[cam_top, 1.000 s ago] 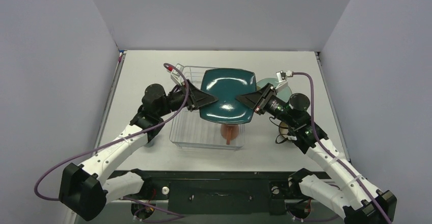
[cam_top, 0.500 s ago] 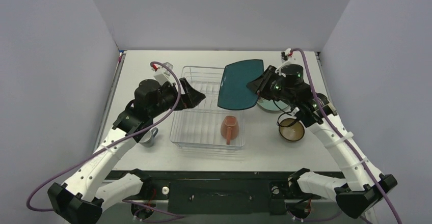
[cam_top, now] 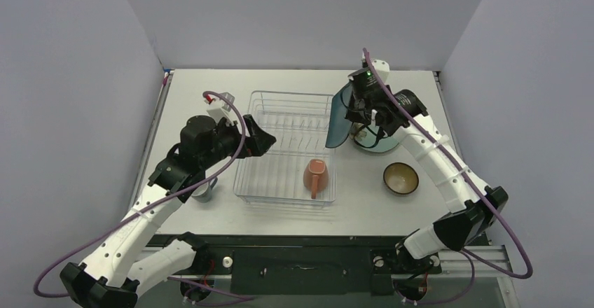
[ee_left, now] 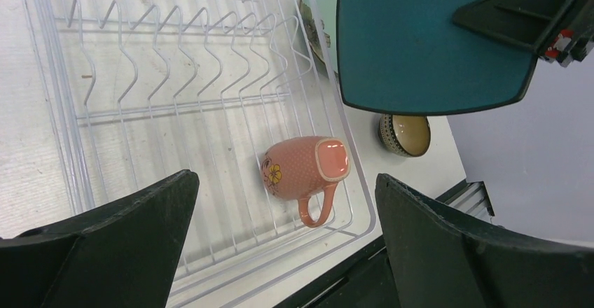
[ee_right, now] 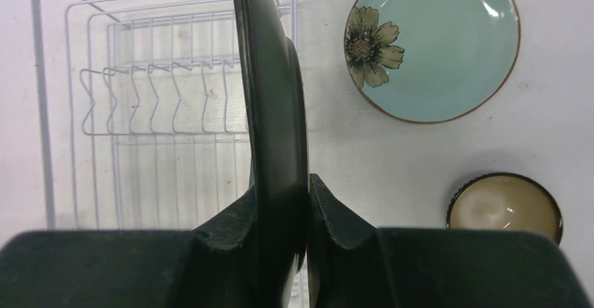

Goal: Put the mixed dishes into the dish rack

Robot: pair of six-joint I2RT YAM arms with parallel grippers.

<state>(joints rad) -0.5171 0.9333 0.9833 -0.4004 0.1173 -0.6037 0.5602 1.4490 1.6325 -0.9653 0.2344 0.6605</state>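
The dish rack (cam_top: 293, 93) is a silver wire basket in the middle of the table. A salmon-orange mug (cam_top: 314, 176) stands upside down in the rack's near right corner. My right gripper (cam_top: 358, 108) is shut on the dark teal squarish plate (cam_top: 340, 119) and holds it on edge above the rack's right end. In the right wrist view the plate (ee_right: 270, 77) shows edge-on between the gripper (ee_right: 284, 189) fingers. My left gripper (cam_top: 263, 140) hangs open and holds nothing over the rack's left side. In the left wrist view its fingers (ee_left: 286, 178) frame the mug (ee_left: 305, 168).
A pale teal round plate (ee_right: 434, 45) with a flower mark lies flat right of the rack. A brown bowl (cam_top: 401, 178) stands nearer on that side. A grey-blue mug (cam_top: 203, 190) sits left of the rack, partly under my left arm. Upright prongs (ee_left: 175, 35) line the rack's far half.
My left gripper let go of the dark teal plate and drew back to the left. The right arm swung the plate from flat over the rack to upright at its right end.
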